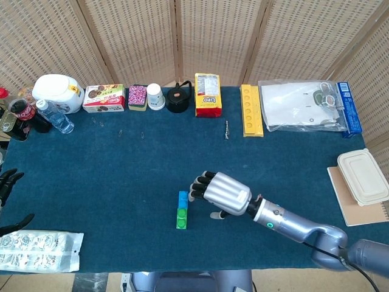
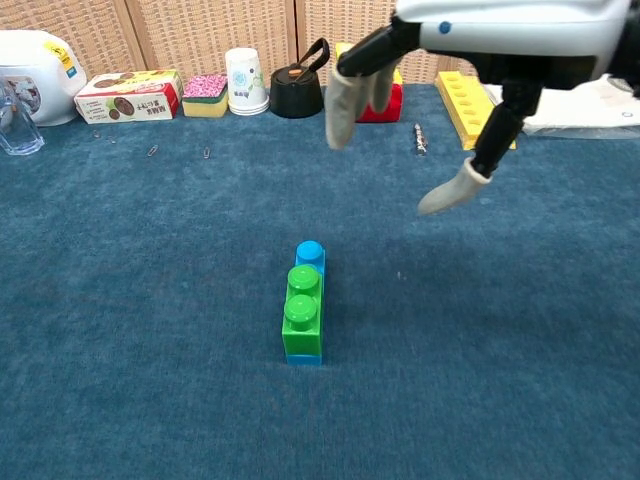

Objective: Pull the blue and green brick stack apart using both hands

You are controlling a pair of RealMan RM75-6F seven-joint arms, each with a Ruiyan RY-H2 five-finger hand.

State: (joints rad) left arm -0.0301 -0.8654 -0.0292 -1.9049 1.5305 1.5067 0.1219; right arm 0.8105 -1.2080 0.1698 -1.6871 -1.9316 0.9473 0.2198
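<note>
The brick stack lies on the blue cloth near the table's middle front: a green brick (image 1: pixel 181 218) (image 2: pixel 302 310) sits on top of a longer blue brick (image 1: pixel 183 198) (image 2: pixel 310 254), whose far end sticks out. My right hand (image 1: pixel 221 194) (image 2: pixel 470 60) hovers just right of the stack and above it, fingers spread, holding nothing. Only the fingertips of my left hand (image 1: pixel 8 182) show at the far left table edge, apart and empty, far from the bricks.
Along the back edge stand a white jar (image 1: pixel 59 92), a snack box (image 1: pixel 104 98), a cup (image 1: pixel 155 96), a black kettle (image 1: pixel 178 98), a yellow packet (image 1: pixel 208 95) and a yellow tray (image 1: pixel 251 110). A plastic bag (image 1: pixel 39 250) lies front left, a lidded container (image 1: pixel 363 176) at right.
</note>
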